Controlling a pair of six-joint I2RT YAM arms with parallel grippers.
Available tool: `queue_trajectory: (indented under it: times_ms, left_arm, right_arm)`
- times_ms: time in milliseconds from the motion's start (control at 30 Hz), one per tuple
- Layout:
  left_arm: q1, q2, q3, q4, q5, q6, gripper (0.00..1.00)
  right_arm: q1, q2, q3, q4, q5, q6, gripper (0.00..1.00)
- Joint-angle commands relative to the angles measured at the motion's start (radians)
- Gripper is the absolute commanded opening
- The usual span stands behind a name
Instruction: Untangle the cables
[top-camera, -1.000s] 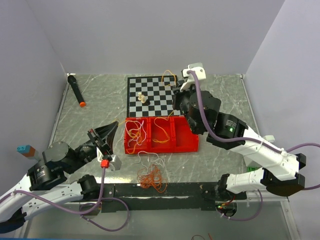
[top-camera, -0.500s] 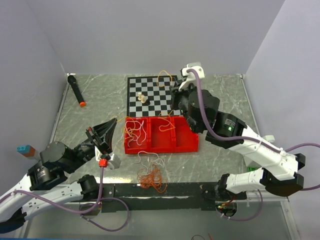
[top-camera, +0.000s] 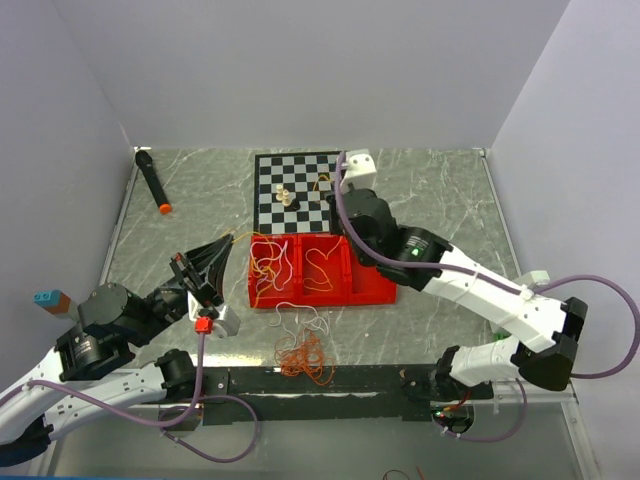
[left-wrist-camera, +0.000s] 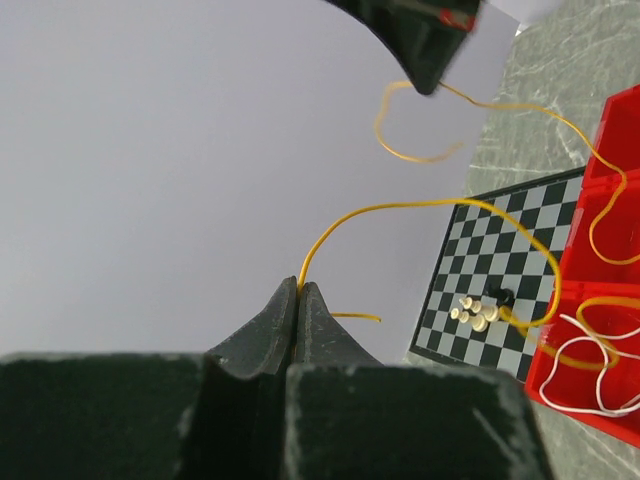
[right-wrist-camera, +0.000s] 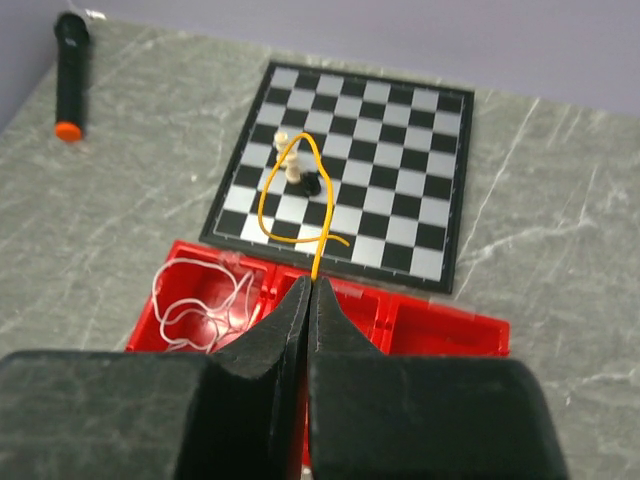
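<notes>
left gripper (left-wrist-camera: 298, 292) and right gripper (right-wrist-camera: 309, 288) each clamp a yellow cable (left-wrist-camera: 420, 204); whether it is one cord is unclear, its run lost in the tray (top-camera: 375, 291).

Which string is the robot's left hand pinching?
The yellow-orange cable, pinched in the shut left gripper. The white cable lies loose in the red tray, and the red-orange cable sits bunched on the table.

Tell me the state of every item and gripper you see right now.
left gripper, shut on yellow cable
right gripper, shut on yellow cable
white cable, loose in the red tray
orange cable, tangled heap on table
chess pieces, upright on board
microphone, lying flat
</notes>
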Motion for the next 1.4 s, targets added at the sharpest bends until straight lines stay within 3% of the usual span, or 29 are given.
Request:
queue_trajectory:
  times_ms: [0,400,867,1267,1367]
  left_arm:
    - [0.004,-0.004,0.014,0.088,-0.02,-0.039,0.02]
    - [0.004,0.034,0.024,0.192,-0.05,-0.106,0.01]
    - [0.007,0.019,0.007,0.165,-0.052,-0.149,0.01]
    - [0.007,0.043,-0.002,0.14,-0.024,-0.18,0.01]
    - [0.007,0.057,0.006,0.104,-0.009,-0.227,0.01]
  right_arm:
    - [-0.011,0.032,-0.077,0.011,-0.039,0.099,0.0]
    - [-0.015,0.168,-0.298,0.035,-0.178,0.349,0.0]
    - [-0.119,0.372,-0.242,0.073,-0.275,0.415,0.0]
    - [-0.159,0.434,-0.137,0.1,-0.269,0.338,0.0]
    - [-0.161,0.423,-0.178,0.107,-0.289,0.349,0.12]
